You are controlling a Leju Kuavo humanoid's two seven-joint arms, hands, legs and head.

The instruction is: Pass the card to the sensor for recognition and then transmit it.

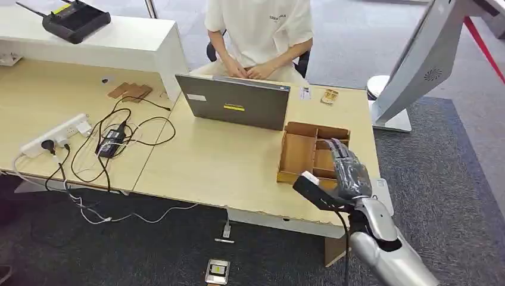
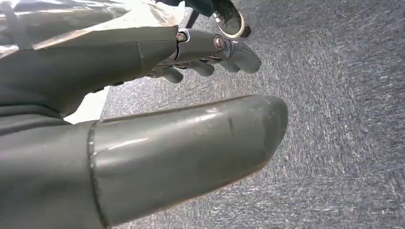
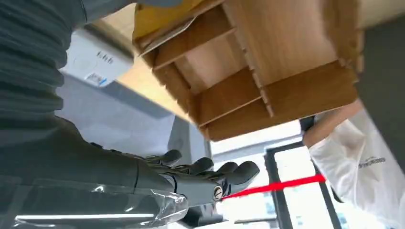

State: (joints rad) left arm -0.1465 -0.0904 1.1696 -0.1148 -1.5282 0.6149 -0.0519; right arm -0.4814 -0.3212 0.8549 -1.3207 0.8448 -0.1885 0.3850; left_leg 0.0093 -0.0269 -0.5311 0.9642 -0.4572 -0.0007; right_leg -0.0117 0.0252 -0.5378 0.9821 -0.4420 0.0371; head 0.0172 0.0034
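My right hand [image 1: 348, 170] hovers over the near right part of a wooden box with compartments [image 1: 315, 127] on the desk's right end. Its fingers [image 3: 210, 174] are stretched out and hold nothing. A white sensor unit [image 3: 93, 57] sits at the desk's right edge, partly hidden behind my hand. My left hand [image 2: 157, 152] hangs over grey carpet with thumb and fingers apart and nothing in it.
A grey laptop [image 1: 235, 101] stands at mid-desk, with a person in a white shirt [image 1: 259, 30] seated behind it. Small cards [image 1: 329, 95] lie at the far right corner. Cables, a power strip [image 1: 56, 134] and an adapter cover the left desk. A white stand [image 1: 417, 65] rises to the right.
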